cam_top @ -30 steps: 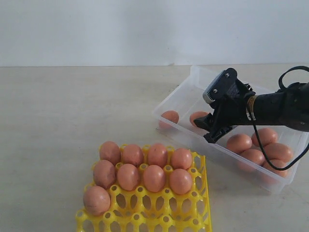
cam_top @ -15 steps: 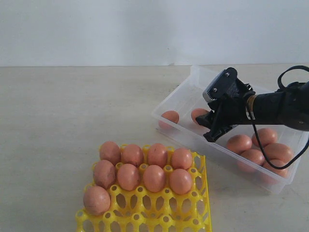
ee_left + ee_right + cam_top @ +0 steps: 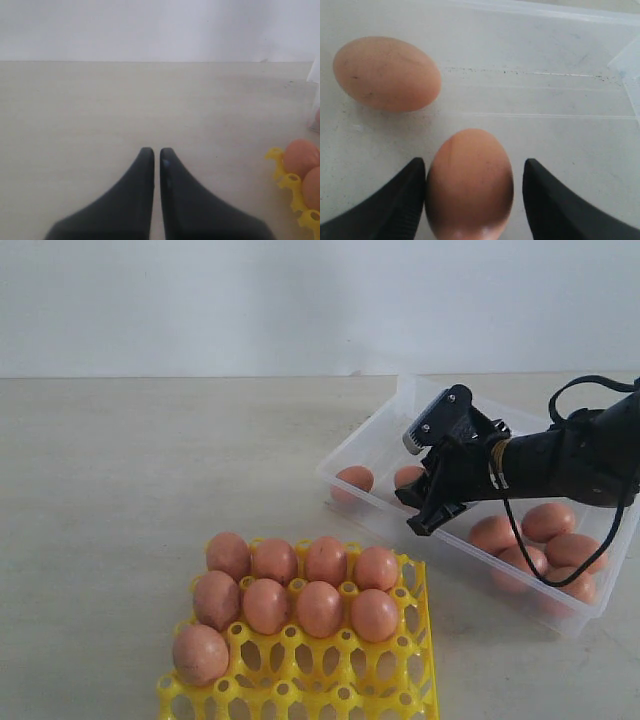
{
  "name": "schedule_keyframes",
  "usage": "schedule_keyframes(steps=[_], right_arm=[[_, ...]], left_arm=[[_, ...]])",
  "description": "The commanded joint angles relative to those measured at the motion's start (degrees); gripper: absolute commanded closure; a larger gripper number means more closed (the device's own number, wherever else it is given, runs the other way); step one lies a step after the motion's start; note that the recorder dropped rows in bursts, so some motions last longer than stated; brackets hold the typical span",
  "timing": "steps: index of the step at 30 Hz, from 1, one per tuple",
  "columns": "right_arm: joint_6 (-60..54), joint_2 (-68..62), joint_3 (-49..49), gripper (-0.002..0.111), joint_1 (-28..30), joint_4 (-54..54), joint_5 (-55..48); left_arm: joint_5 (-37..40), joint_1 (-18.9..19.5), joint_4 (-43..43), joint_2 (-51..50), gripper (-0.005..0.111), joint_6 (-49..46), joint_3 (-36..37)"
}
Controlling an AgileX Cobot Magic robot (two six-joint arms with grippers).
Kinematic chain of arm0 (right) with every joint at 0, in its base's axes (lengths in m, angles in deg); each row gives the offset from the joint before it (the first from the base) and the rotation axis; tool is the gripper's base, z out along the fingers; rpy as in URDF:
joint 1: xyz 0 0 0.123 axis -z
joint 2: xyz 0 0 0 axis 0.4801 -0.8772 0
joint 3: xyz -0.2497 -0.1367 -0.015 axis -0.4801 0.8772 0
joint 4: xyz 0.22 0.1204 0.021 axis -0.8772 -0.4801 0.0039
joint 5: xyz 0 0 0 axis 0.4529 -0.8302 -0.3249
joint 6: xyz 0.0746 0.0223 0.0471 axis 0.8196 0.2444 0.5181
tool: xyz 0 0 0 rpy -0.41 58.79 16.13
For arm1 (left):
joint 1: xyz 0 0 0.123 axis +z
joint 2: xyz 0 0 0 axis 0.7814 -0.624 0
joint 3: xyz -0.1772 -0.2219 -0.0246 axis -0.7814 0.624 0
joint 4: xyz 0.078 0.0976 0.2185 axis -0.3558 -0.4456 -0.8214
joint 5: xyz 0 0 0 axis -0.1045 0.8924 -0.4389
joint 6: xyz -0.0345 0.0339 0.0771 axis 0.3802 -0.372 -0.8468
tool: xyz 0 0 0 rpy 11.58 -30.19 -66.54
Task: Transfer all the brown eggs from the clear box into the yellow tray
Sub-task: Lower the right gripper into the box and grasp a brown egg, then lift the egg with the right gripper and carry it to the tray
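Several brown eggs (image 3: 320, 608) fill the back cups of the yellow tray (image 3: 400, 690) at the front. More brown eggs (image 3: 545, 523) lie in the clear box (image 3: 450, 555) on the right, two of them at its left end. My right gripper (image 3: 412, 510) reaches down into that end. In the right wrist view the right gripper (image 3: 474, 162) stands open around one egg (image 3: 469, 182): one finger touches it, the other is a little apart. A second egg (image 3: 386, 73) lies just beyond. My left gripper (image 3: 153, 151) is shut over bare table, empty.
The front cups of the tray stand open. In the left wrist view a corner of the tray (image 3: 287, 182) with two eggs (image 3: 301, 156) shows at the side. A pale wall rises behind the table.
My right gripper has moved left and lower inside the clear box, bringing its fingers around the egg at the left end. The eggs in the tray have not moved.
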Motion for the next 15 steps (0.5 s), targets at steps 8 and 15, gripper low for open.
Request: schedule_keyframes(steps=[8, 15], right_arm=[[2.12, -0.6, -0.26, 0.08, 0.02, 0.2, -3.33], [11.61, -0.36, -0.26, 0.108, 0.02, 0.05, -3.33]], left_arm=[[-0.65, -0.25, 0.45, 0.18, 0.103, 0.39, -0.12], [-0.65, -0.25, 0.45, 0.18, 0.103, 0.39, -0.12]])
